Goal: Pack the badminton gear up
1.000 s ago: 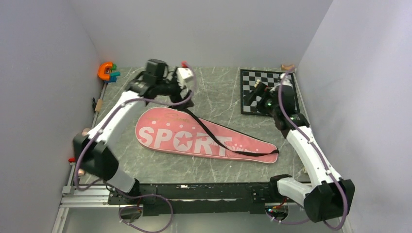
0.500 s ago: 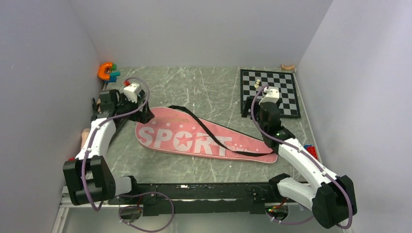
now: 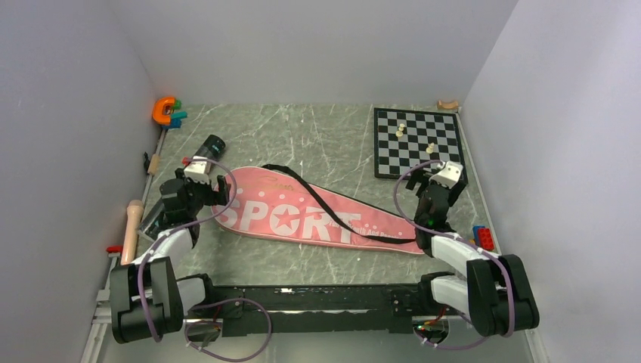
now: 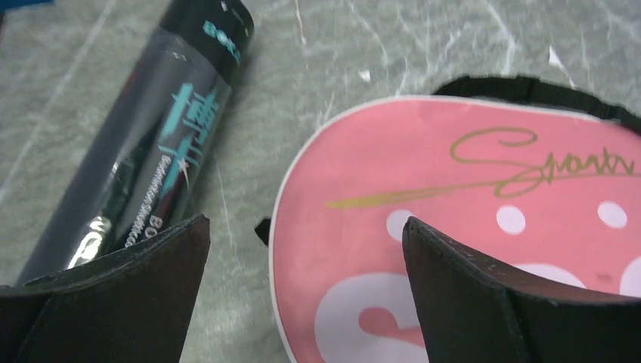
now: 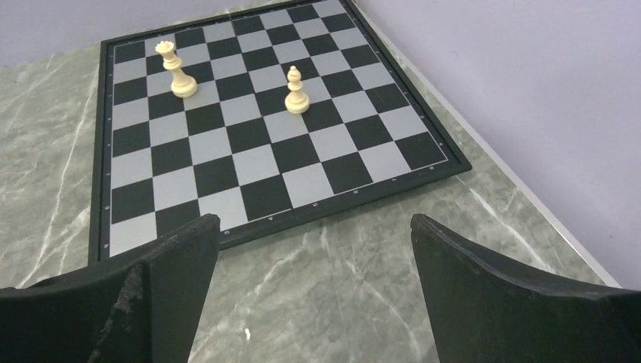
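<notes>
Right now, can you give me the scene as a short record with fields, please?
racket bag: pink, lies flat, black strap across it
tube: black, lies left of the bag, apart from it
left gripper: open, empty, over the bag's wide end
right gripper: open, empty, before the chessboard
pieces: two pale ones stand on the chessboard

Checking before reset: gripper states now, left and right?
Left gripper: open, holding nothing.
Right gripper: open, holding nothing.
</notes>
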Controlling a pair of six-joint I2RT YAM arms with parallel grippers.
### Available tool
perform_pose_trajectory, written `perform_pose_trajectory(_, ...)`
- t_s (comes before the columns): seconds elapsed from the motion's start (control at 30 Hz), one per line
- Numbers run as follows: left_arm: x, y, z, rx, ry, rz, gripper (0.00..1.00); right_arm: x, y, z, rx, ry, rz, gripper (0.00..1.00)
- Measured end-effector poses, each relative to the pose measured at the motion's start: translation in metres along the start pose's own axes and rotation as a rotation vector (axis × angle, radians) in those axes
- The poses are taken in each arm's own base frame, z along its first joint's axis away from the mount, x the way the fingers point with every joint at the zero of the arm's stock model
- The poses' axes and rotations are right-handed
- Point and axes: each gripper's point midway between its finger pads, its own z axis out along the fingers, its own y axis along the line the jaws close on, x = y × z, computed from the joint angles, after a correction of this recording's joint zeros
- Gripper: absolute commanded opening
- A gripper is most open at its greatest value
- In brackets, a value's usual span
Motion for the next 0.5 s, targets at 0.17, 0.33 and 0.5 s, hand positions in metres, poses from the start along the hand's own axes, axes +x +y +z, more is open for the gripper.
perform_pose_trajectory(0.17, -0.009, 0.002, 0.003, -0.020, -0.128, 0.029, 0.99, 0.005, -0.001, 0.000, -0.004, -0.036, 0.003, 1.00)
perform_pose_trajectory(0.33, 0.001, 0.000, 0.001, -0.024, -0.181, 0.050, 0.99, 0.017, -0.007, -0.008, -0.010, -0.056, -0.008, 1.00)
perform_pose_trajectory(0.5, 0.011, -0.008, -0.006, -0.015, -0.253, 0.081, 0.99, 0.028, -0.010, -0.011, -0.018, -0.082, -0.005, 1.00)
